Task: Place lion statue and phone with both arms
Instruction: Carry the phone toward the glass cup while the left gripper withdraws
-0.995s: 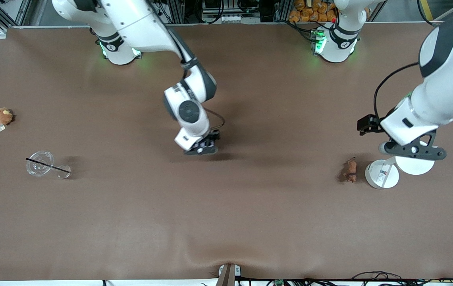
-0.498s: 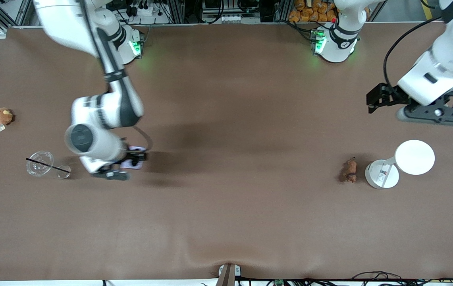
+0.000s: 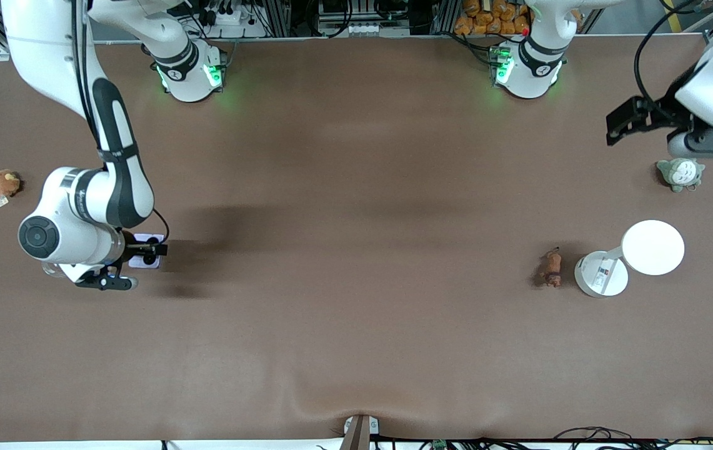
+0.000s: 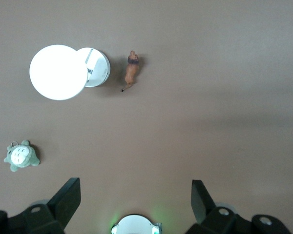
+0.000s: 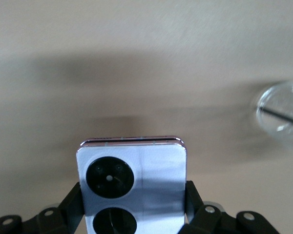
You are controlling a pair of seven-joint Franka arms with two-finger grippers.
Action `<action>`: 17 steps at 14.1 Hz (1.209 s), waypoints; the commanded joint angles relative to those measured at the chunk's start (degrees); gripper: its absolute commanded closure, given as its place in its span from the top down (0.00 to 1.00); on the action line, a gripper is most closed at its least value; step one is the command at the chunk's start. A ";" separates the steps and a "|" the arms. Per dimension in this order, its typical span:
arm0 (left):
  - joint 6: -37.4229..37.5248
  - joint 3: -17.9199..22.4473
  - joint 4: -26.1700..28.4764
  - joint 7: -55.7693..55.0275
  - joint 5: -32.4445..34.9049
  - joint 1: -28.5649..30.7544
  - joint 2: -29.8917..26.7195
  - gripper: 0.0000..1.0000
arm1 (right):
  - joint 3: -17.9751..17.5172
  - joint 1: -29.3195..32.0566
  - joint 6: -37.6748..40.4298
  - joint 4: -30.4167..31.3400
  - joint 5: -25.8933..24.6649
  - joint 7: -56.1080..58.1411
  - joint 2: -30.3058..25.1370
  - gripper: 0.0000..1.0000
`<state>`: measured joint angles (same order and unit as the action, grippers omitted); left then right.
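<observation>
1. Brown cloth covers the long counter (image 3: 356,325) before you, both arm bases along its upper edge.
2. Your right hand (image 3: 120,270) hangs over the right arm's end of the counter, clamped on the phone (image 5: 132,187), which lies flat between the fingers with its two black camera circles in the right wrist view.
3. Judge the phone stiff, smooth and likely slippery; the grip across its two flat side edges looks sound, and a gentle set-down would spare the glass.
4. A clear cup lid with a black straw (image 5: 282,113) lies close by, and a brown plush toy (image 3: 5,182) sits farther from the front camera.
5. Your left hand (image 4: 136,204) waits high over the left arm's end, fingers spread wide and empty, above a grey-green plush toy (image 3: 680,173).
6. The lion statue (image 3: 551,268) lies on the cloth just beside a white lamp's round base (image 3: 601,275); it looks small, hard and light.
7. Taking hold across its narrow body, clear of the thin tail, seems safest.
</observation>
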<state>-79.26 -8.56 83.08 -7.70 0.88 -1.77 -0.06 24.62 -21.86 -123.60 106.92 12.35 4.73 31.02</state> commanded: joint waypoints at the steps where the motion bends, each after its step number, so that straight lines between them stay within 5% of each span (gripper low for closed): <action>1: -0.37 4.86 6.91 0.32 -0.97 -4.46 -6.08 1.00 | -0.80 0.85 -2.60 -2.85 -0.31 0.45 4.48 0.12; 6: -3.79 5.22 15.09 -0.47 -0.88 -4.91 -13.64 1.00 | -0.98 2.61 -7.44 -3.83 -0.04 2.82 7.30 0.14; 14: -3.45 5.13 10.44 -0.20 -0.97 -4.47 -9.96 1.00 | -1.07 3.67 -10.16 -3.83 0.04 3.35 9.24 0.20; 15: -3.45 5.05 10.35 -0.21 -0.97 -4.38 -9.96 1.00 | -1.07 3.67 -10.17 -3.83 -0.04 3.70 9.32 0.38; 16: -3.45 5.13 10.18 -0.12 -1.05 -4.30 -9.78 1.00 | -1.15 3.76 -10.26 -3.83 -0.13 5.27 9.59 0.98; 17: -3.45 5.13 10.18 -0.20 -0.97 -4.38 -9.52 1.00 | -1.15 3.84 -10.26 -3.83 0.04 6.59 9.59 1.00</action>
<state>-82.97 -3.54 94.83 -7.85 0.83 -6.16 -10.57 24.22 -19.20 -133.79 104.38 12.38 8.67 39.91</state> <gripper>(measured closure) 0.000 0.088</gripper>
